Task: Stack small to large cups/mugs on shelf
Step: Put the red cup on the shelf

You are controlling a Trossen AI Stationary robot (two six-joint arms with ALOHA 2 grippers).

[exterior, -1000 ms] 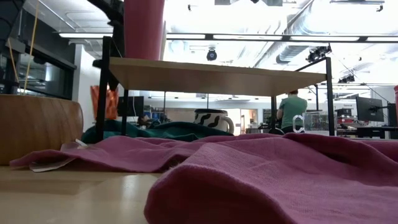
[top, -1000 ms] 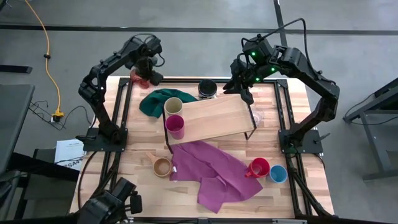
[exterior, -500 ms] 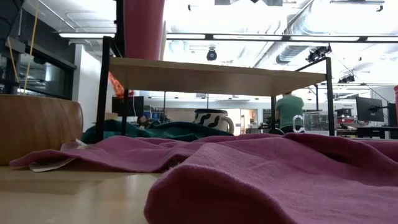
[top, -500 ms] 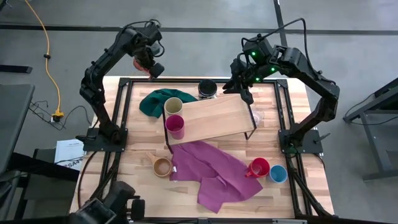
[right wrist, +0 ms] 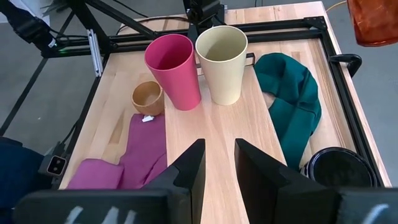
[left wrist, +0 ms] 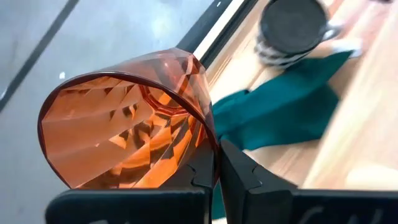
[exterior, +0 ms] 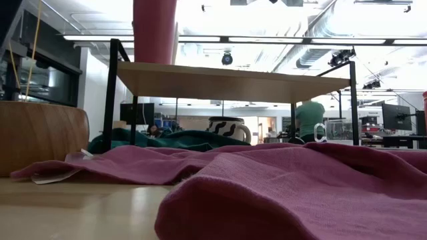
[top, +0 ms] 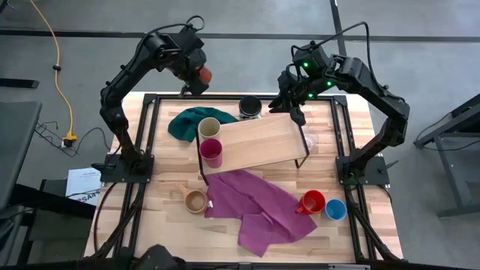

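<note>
My left gripper (top: pixel 192 73) is raised beyond the table's far edge, shut on the translucent red cup (top: pixel 203 75). The shelf (top: pixel 259 142) stands mid-table. The cream cup (top: pixel 208 127) and the magenta cup (top: pixel 211 152) stand upright on its left end. My right gripper (right wrist: pixel 219 165) hovers open over the shelf's far right corner. The striped mug (top: pixel 250 107) stands behind the shelf and the clear glass (top: pixel 310 140) beside its right legs. The tan wooden cup (top: pixel 195 200), red mug (top: pixel 311 202) and blue cup (top: pixel 335 210) stand near the table's near edge. My left gripper (left wrist: pixel 216 171) holds the red cup by its rim wall (left wrist: pixel 210 140). The wall runs between the two fingers, one inside the cup and one outside. The cup is lifted clear and tipped, its mouth (left wrist: pixel 118 137) turned toward the wrist camera.
A green cloth (top: pixel 189 121) lies bunched at the shelf's far left. A purple cloth (top: pixel 259 206) spreads over the near middle of the table. A black frame (top: pixel 225 97) borders the tabletop. In the low view a person (exterior: pixel 308 117) stands far behind the table.
My left gripper has risen from the table's far left corner and swung right, toward the striped mug. It kept the red cup, which now hangs clear above the far edge and has left the low view.
</note>
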